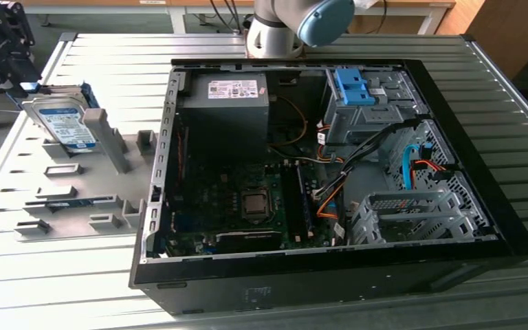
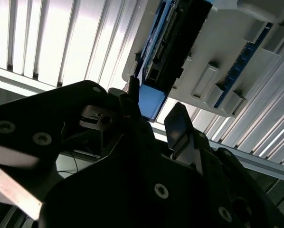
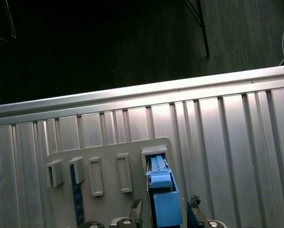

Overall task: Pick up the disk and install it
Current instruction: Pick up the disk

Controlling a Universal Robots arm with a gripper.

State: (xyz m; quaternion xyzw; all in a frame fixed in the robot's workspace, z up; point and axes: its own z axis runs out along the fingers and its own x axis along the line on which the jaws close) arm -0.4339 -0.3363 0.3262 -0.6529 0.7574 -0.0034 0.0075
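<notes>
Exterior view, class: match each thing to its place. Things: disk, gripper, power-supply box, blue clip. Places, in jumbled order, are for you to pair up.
Things
1. disk
2. gripper
3. power-supply box
4. blue clip

Places
A. atop the grey drive cage inside the open computer case
B. standing on edge in the grey holder tray, outside the case
C. in a far corner of the case, white sticker facing up
D. just above the disk, at the exterior view's left edge

Pairs: 1-B, 2-D, 3-C, 4-A
</notes>
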